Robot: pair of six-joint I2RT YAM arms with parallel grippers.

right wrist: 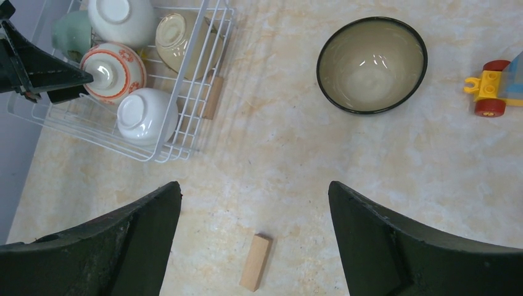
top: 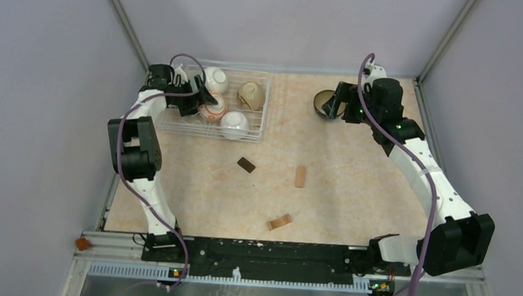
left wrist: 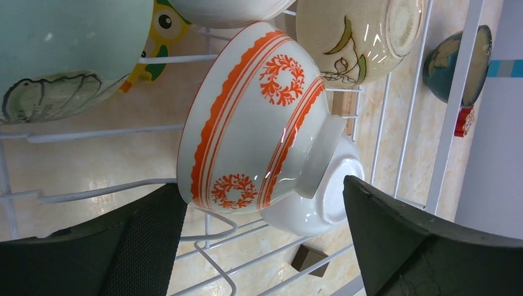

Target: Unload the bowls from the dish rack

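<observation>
The rack (top: 257,120) sits at the desk's (top: 352,195) far left; inside it an orange bowl (left wrist: 259,123) lies tipped on its side against the near white bowl (top: 234,124), with a far white bowl (top: 215,78), a tan bowl (top: 251,95) and a green bowl (left wrist: 61,55) around them; a dark bowl (right wrist: 371,65) stands upright on the desk, far right; the left tool (left wrist: 264,187) is spread wide either side of the orange bowl, gripping nothing; the right tool (right wrist: 254,185) hangs wide open, empty, above the desk.
</observation>
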